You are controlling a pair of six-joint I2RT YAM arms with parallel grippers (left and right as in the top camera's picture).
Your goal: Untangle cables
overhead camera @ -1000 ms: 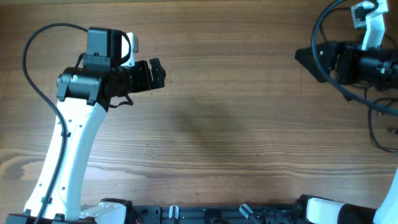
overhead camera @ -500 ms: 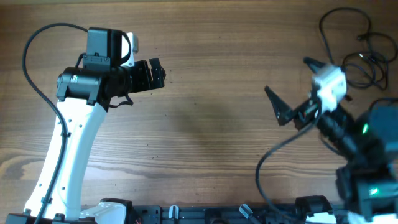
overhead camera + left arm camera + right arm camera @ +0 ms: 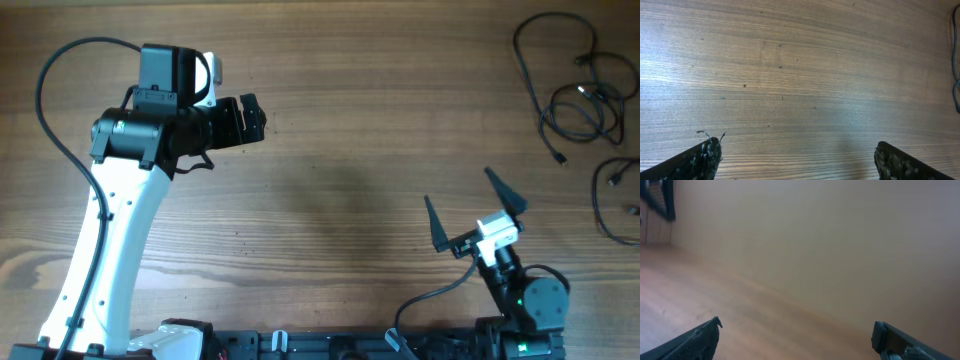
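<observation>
- The cables [image 3: 570, 100] lie in the far right corner of the table [image 3: 340, 200], a bunch of thin black loops crossing over one another.
- One small plug end [image 3: 557, 157] sticks out of the bunch towards the near side. It lies flat on the wood.
- A stray loop [image 3: 598, 203] sits just nearer than the bunch, against the right edge of the overhead view. I cannot tell whether it joins the rest.
- Nothing of mine touches any of these cords; both my arms are well apart from them.
- My right end effector [image 3: 470, 208] is the closer one. It sits near the front right of the table, on the near side of the cables, and its two fingers are spread wide with nothing between them.
- Its wrist camera shows the same wide gap at the right end effector [image 3: 800, 339]. It faces a blurred stretch of wood and a pale wall, with no cable in sight.
- My left end effector [image 3: 252, 117] hangs over the far left part of the table, well apart from the cables.
- From its wrist camera the left end effector [image 3: 800, 160] is also spread and empty, over bare wood grain. A thin sliver of cable [image 3: 957, 85] shows at the right edge of that view.
</observation>
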